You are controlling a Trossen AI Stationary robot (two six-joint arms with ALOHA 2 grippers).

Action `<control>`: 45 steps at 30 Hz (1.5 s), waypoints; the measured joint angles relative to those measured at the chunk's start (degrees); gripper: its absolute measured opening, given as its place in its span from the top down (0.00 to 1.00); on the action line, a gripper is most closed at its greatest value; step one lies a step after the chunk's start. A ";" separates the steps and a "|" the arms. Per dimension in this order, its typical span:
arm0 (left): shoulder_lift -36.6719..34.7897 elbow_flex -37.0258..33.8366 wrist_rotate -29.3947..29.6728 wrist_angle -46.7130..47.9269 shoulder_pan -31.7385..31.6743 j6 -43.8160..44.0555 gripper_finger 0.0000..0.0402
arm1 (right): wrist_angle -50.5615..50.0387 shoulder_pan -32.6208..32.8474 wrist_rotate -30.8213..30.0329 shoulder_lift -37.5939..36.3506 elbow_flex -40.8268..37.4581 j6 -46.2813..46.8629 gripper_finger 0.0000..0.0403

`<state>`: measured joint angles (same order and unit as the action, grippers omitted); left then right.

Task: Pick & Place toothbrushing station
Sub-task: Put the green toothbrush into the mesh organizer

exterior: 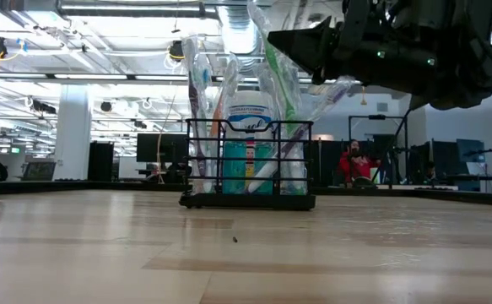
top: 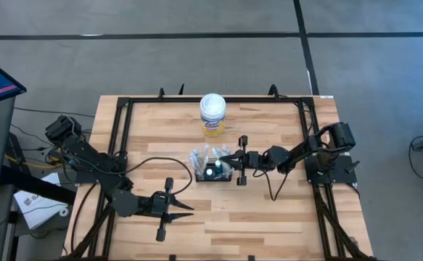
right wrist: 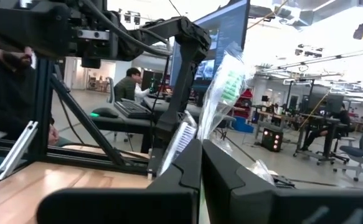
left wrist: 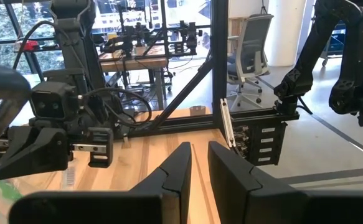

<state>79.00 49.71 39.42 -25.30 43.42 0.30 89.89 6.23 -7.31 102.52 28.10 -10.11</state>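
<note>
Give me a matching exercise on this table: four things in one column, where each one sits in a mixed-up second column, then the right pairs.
Things:
1. black wire caddy
2. white-lidded canister
3. left gripper
4. right gripper

Places:
A. near the table's far edge, beyond the caddy
B. over bare wood at the near left, holding nothing
C. mid-table, full of packaged toothbrushes
D. shut, right at the caddy's right side among the toothbrush packs

Pairs: 1-C, 2-A, 3-B, 4-D

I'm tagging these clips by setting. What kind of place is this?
Probably a robotics lab or open workshop: a wooden table framed in black bars, other arm rigs on benches behind, exposed ceiling ducts, and people at desks with monitors.
</note>
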 joint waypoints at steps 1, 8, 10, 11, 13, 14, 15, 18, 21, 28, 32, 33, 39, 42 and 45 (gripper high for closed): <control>0.00 0.00 0.00 0.00 0.00 0.00 0.88 | 0.00 -0.25 0.00 0.00 0.00 0.09 1.00; 0.00 0.00 0.00 0.00 0.00 0.00 0.88 | 0.00 -1.04 1.51 0.00 0.00 1.73 1.00; 0.00 0.00 0.00 0.00 0.00 0.00 0.88 | -0.01 -0.99 1.55 0.00 0.00 1.87 1.00; 0.00 0.00 0.00 0.00 0.00 0.00 0.88 | -0.06 -0.99 1.54 0.00 0.00 2.33 1.00; 0.00 0.00 0.00 0.00 0.00 0.00 0.88 | -1.14 -0.66 1.48 0.00 0.00 2.90 1.00; 0.00 0.00 -0.01 0.00 0.00 0.00 0.88 | -1.96 -0.47 1.49 0.00 0.00 2.84 1.00; 0.00 0.00 0.00 0.00 0.00 -0.01 0.88 | -2.50 -0.24 1.49 0.02 0.00 2.78 1.00; 0.00 0.00 0.00 0.00 0.00 0.00 0.88 | -2.67 -0.17 1.52 0.02 -0.28 3.41 1.00; 0.00 0.00 0.00 0.00 0.00 0.00 0.88 | -2.86 -0.31 1.32 0.02 -0.55 4.13 1.00; 0.00 0.00 0.00 0.00 0.00 0.00 0.88 | -5.21 -0.16 1.31 0.02 -0.57 5.52 1.00; 0.00 0.00 0.00 0.00 0.00 0.00 0.88 | -5.43 0.86 1.07 0.02 -0.58 4.53 1.00; 0.00 0.00 0.00 0.00 0.00 0.00 0.88 | -5.47 0.99 0.96 -0.06 -0.59 4.31 1.00; 0.00 0.00 0.00 0.02 0.00 0.00 0.88 | -6.30 1.70 -0.79 -0.17 -0.59 3.70 1.00; 0.00 0.00 0.00 0.02 0.00 0.14 0.88 | -6.64 1.71 -1.29 -0.22 -1.08 3.71 1.00; 0.00 0.00 0.00 0.05 0.00 0.16 0.88 | -6.69 1.96 -2.21 -0.22 -1.57 3.51 1.00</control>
<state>79.00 49.71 39.42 -25.25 43.42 0.45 83.20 8.19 -9.52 102.30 26.53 -6.60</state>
